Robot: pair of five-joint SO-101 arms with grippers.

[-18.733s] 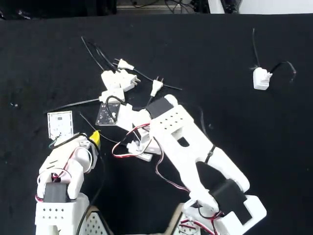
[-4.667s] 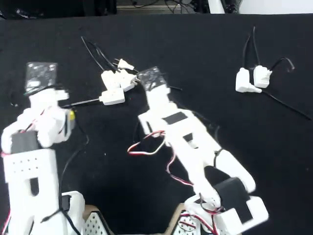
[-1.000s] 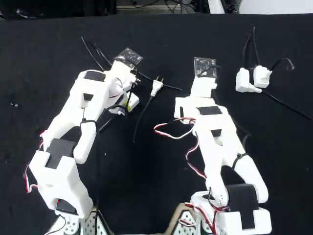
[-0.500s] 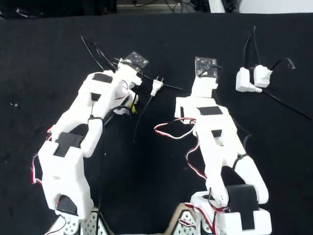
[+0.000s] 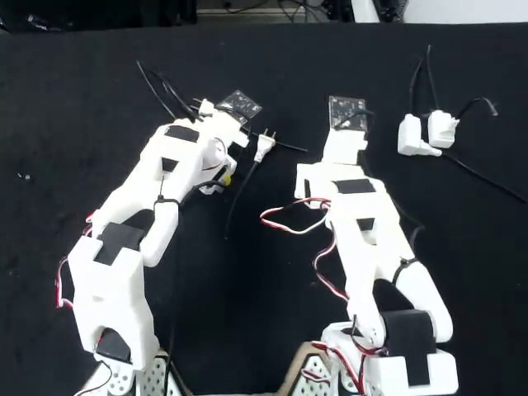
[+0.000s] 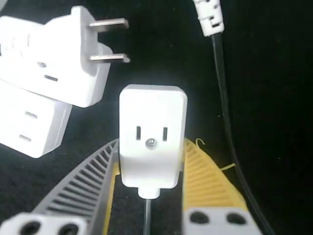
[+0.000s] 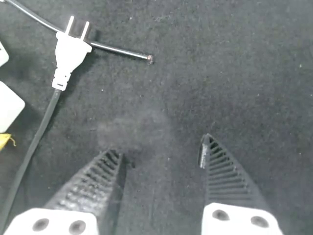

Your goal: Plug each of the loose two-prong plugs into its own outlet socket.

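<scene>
Jaws of the left gripper (image 6: pixel 151 147) are clamped on a white outlet socket (image 6: pixel 152 117), its two slots empty, while the right gripper (image 7: pixel 161 147) stands wide and empty over the black table (image 7: pixel 230 58), near the loose two-prong plug (image 7: pixel 69 46) lying on its cord. I judge the step to be mating this plug with the held socket — the right arm must take the plug by its body, prongs free, and line them up with the slots. Well apart, a white pair (image 5: pixel 425 132) sits touching — whether one is plugged into the other I cannot tell.
</scene>
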